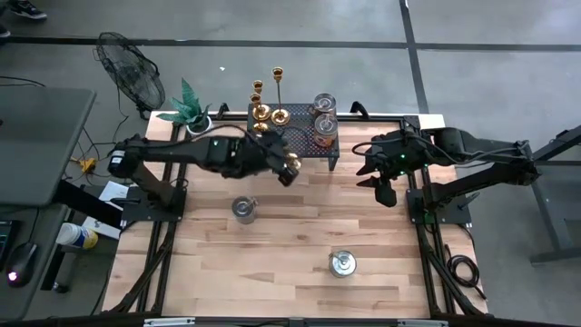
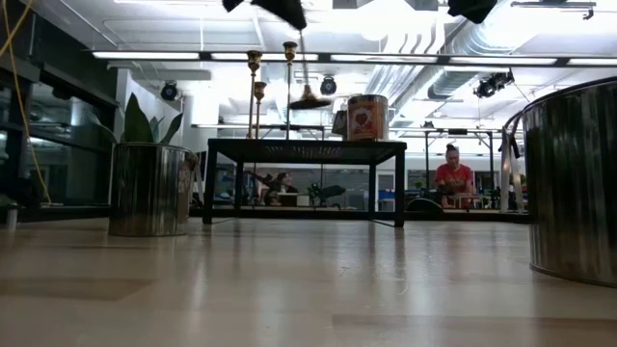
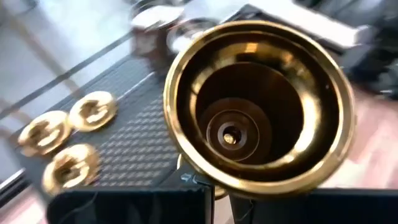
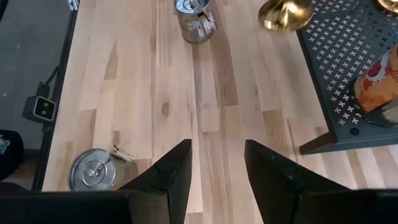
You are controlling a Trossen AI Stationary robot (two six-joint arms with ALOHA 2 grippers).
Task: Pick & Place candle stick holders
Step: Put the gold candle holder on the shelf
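The step in hand looks like the carry: the left tool [image 1: 289,171], just left of centre in the upper half of the high view, is closed on a shiny brass candle stick holder with a flared round base [image 1: 290,169], held clear of the black perforated metal stand [image 1: 329,153] and just off the middle of its lower edge, above the pale wooden plank desk [image 1: 290,254]. Three more slim brass candle stick holders of differing heights [image 1: 268,109] stand together on the stand's left end, near the top centre of that frame.

The next move, as I judge it, calls for choosing a bare patch of desk, lowering until the base sits flat, and only then releasing; a tilted base would tip so slim a piece.

The left wrist view alone looks straight into the open candle cup at the held holder's top, which fills the frame, with three gold bases at its left edge. The low view shows the standing stems' heights at upper centre, and a steel canister [image 2: 149,189] at left. The right wrist view shows what the high view leaves unclear: the right tool [image 4: 216,163], waiting at the right of the high view, is parted and empty, with a lidded silver canister [image 4: 95,169] at lower left.
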